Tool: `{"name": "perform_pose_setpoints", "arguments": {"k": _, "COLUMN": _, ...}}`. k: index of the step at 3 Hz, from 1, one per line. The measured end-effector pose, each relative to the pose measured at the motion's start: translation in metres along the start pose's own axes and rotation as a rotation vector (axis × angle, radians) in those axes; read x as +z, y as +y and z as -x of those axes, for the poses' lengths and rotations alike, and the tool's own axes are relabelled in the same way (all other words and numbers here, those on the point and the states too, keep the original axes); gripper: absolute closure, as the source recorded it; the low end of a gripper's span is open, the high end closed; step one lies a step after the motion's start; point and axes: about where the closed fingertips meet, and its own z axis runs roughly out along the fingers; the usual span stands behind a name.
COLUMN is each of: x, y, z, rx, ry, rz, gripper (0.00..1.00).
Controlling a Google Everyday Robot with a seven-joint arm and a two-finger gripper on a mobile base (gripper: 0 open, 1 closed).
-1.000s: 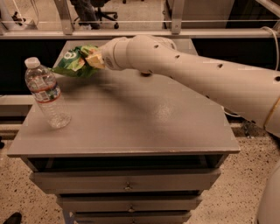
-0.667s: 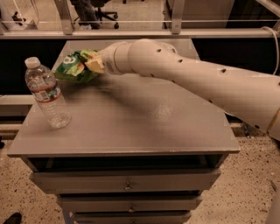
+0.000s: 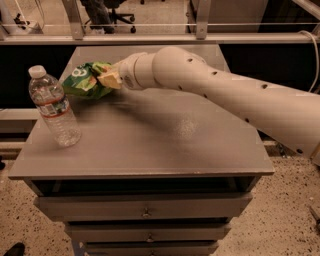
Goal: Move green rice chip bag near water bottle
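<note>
The green rice chip bag (image 3: 86, 80) is crinkled and shiny, with a white round logo. It hangs at the back left of the grey cabinet top (image 3: 150, 140). My gripper (image 3: 111, 78) reaches in from the right on a long white arm and is starting to open on the bag's right end, holding it just above the surface. The water bottle (image 3: 54, 106) stands upright at the left edge, clear and ribbed, with a white cap and a label band. The bag is a short way behind and to the right of the bottle, not touching it.
The cabinet has drawers (image 3: 145, 210) below its front edge. A metal rail (image 3: 160, 37) runs behind it, with an office chair (image 3: 107, 15) farther back. My white arm (image 3: 225, 95) crosses above the right half of the top.
The gripper and the bag have moved slightly down and forward, a little closer to the bottle. The bottle has not moved.
</note>
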Motion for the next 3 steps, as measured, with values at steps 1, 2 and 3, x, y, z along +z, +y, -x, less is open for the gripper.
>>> {"name": "perform_pose_setpoints", "arguments": {"k": 1, "x": -0.0074, "y": 0.0042, "z": -0.0012, "rx": -0.004, "ry": 0.001, "rz": 0.022, "gripper": 0.62}}
{"name": "perform_pose_setpoints", "arguments": {"k": 2, "x": -0.0108, "y": 0.0057, "z": -0.0027, "rx": -0.008, "ry": 0.002, "rz": 0.037, "gripper": 0.39}}
{"name": "perform_pose_setpoints", "arguments": {"k": 3, "x": -0.0113, "y": 0.0069, "z": -0.0037, "rx": -0.011, "ry": 0.002, "rz": 0.046, "gripper": 0.16}}
